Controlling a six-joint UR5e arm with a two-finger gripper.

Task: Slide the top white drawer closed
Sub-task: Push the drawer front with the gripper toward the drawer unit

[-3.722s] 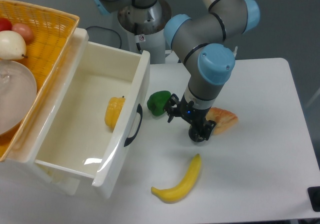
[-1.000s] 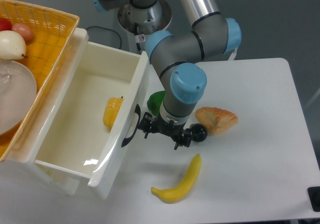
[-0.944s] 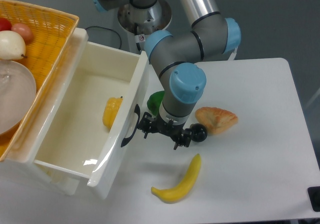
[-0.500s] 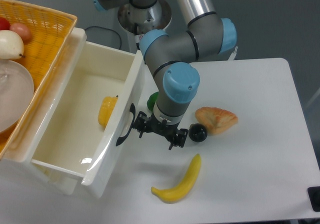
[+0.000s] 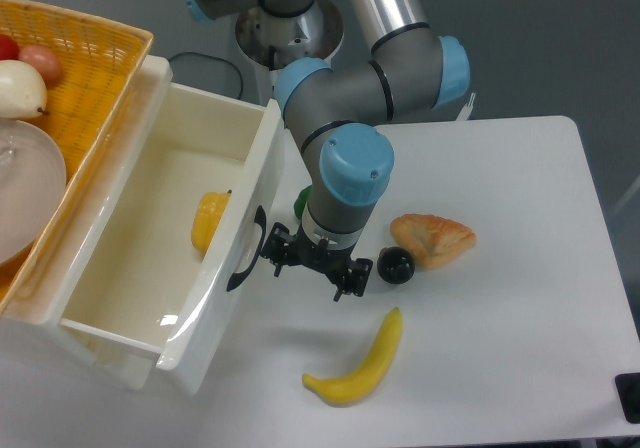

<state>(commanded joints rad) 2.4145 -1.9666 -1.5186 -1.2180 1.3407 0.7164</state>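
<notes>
**White drawer, partly open, tool at front panel**

Black tool [image 5: 305, 261] sits low over the tabletop [image 5: 520, 298], its left end against the curved black handle [image 5: 243, 262]; its fingers are parted. The top white drawer [image 5: 160, 238] is a glossy plastic box, pulled out at left, holding one yellow item [image 5: 208, 220]. Above it, a woven yellow basket [image 5: 85, 63] holds a pale bowl [image 5: 28, 203] and round fruit. A banana [image 5: 358, 364], black ball [image 5: 396, 265] and bread piece [image 5: 433, 239] lie near the tool.

Single fixed camera, high front view, looking down on table [image 5: 520, 268].
</notes>
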